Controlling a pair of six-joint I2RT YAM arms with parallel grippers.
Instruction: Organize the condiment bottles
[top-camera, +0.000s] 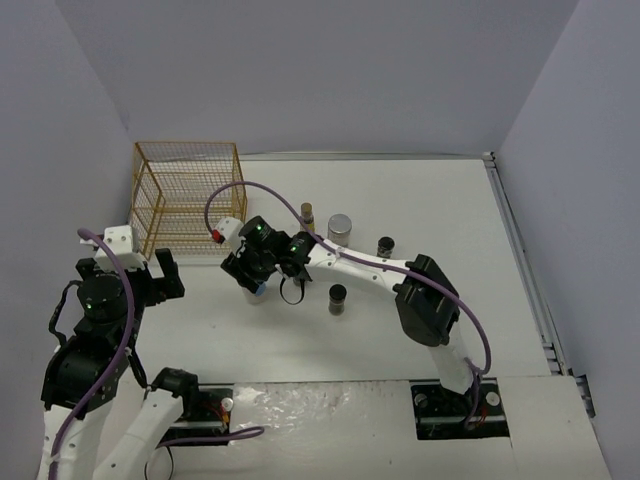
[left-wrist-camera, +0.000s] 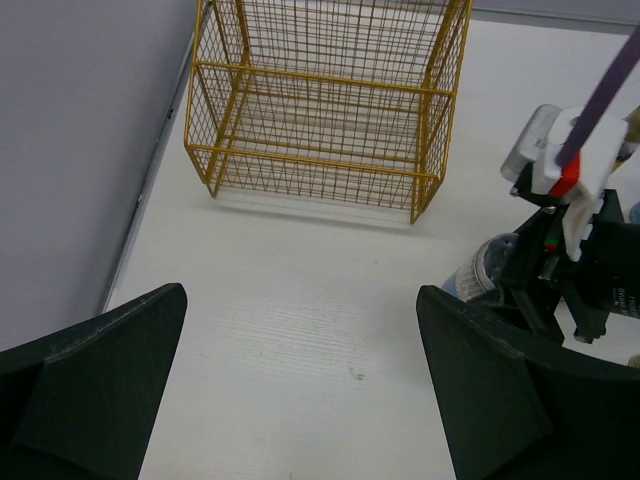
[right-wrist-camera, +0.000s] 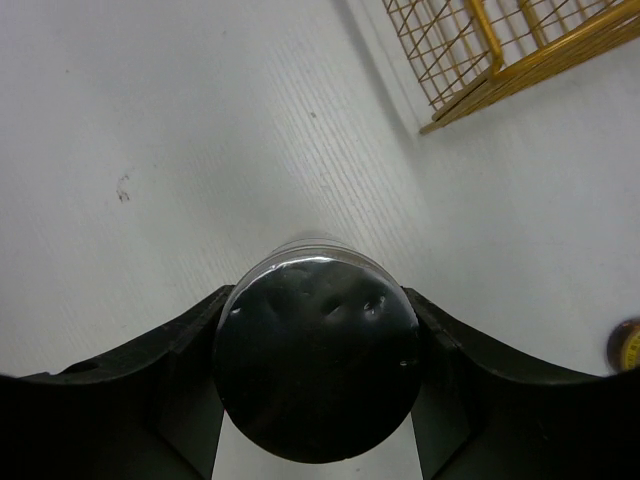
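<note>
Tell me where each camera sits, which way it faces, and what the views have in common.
Top external: above and behind the bases, looking down at the table; left arm and right arm show, the right stretched leftward near the wire basket.
Left wrist: on the left arm, facing forward at the basket; its open left pincer frames the bottom corners.
Right wrist: looks down on the lid of a jar clamped in the right pincer.
Shared: all three show the basket; the left wrist also catches that jar.
</note>
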